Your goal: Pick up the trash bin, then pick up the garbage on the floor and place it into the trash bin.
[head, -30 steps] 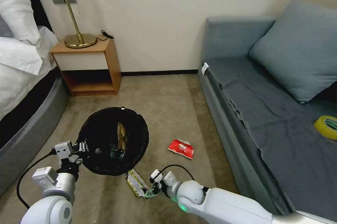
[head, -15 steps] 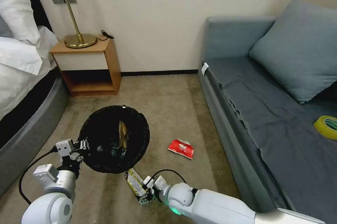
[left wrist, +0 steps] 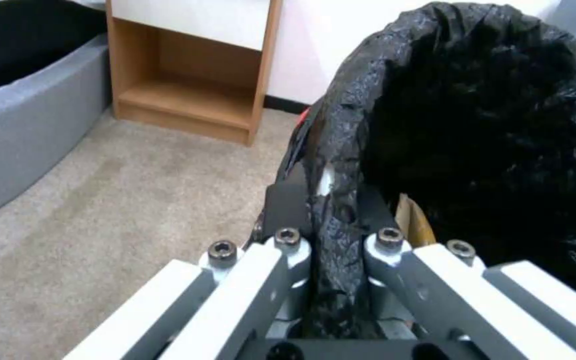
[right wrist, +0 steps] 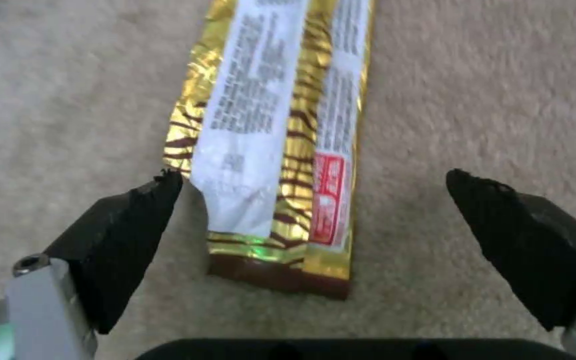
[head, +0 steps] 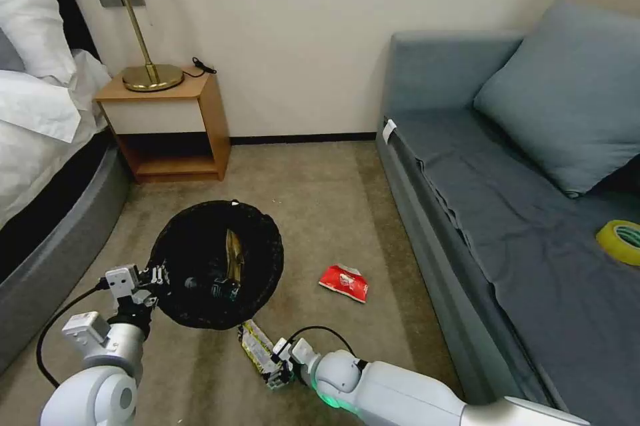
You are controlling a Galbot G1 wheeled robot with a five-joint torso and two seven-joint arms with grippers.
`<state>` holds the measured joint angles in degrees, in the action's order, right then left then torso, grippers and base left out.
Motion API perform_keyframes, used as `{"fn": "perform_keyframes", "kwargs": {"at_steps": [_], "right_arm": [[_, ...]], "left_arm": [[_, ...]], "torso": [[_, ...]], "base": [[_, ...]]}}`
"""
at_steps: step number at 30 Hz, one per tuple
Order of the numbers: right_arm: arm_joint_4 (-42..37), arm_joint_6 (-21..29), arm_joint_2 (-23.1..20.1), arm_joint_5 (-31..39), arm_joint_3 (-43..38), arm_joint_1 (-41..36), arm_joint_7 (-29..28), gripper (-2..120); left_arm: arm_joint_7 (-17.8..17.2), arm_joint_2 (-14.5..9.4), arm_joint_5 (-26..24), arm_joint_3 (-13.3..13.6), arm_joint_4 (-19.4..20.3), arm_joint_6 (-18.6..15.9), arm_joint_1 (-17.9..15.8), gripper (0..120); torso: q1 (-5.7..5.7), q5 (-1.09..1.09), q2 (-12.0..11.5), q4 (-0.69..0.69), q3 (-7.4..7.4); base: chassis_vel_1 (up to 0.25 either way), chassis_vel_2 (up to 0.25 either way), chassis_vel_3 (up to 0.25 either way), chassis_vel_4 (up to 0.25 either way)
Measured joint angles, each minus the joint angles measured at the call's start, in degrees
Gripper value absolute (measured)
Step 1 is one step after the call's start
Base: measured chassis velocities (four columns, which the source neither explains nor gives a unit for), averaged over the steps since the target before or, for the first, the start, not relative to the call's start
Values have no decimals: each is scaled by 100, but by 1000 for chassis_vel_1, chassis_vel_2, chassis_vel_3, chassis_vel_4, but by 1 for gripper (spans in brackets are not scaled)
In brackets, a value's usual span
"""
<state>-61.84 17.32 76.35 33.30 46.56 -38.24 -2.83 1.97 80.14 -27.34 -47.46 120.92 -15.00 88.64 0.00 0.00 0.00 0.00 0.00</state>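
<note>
Beige carpet [head: 320, 199] runs between a grey bed base, a wooden nightstand [head: 170, 126] with a brass lamp, and a grey-blue sofa [head: 507, 213] carrying a yellow tape roll [head: 620, 241] near its right edge. From the head view, the round black wire-mesh trash bin with a black plastic liner [head: 217, 263] sits near the middle of the carpet, with a brown paper scrap and a small bottle lying inside; its mesh wall is mostly hidden under the liner. The left gripper [head: 155, 277] meets the bin's near-left rim, and only the left wrist view makes the grip plain: its two fingers [left wrist: 287, 207] are clamped together on the crinkled liner-covered rim [left wrist: 331, 165], one inside and one outside, with a sliver of brown paper visible just within. A flat red packet [head: 344, 282] lies on the carpet between the bin and the sofa, apart from both. Just below the bin's near edge lies a long brown-gold foil wrapper [head: 257, 346] with white printed panels, and the right gripper [head: 280, 367] is low at its near end. The right wrist view shows what the head view cannot: the wrapper [right wrist: 278, 140] lies flat, and the black fingertips [right wrist: 135, 220] are spread wide apart on either side of its end, one tip touching or nearly touching the foil's edge, the other well clear. The wrapper's far end is cut off there.
</note>
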Motion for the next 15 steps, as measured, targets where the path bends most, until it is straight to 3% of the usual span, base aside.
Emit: {"fn": "perform_keyframes", "kwargs": {"at_steps": [15], "right_arm": [[442, -133, 193, 8, -171, -29, 154, 100]], "left_arm": [[15, 35, 24, -6, -27, 44, 29, 4]], "torso": [[0, 0, 1, 0, -1]], "base": [[0, 0, 0, 0]]}}
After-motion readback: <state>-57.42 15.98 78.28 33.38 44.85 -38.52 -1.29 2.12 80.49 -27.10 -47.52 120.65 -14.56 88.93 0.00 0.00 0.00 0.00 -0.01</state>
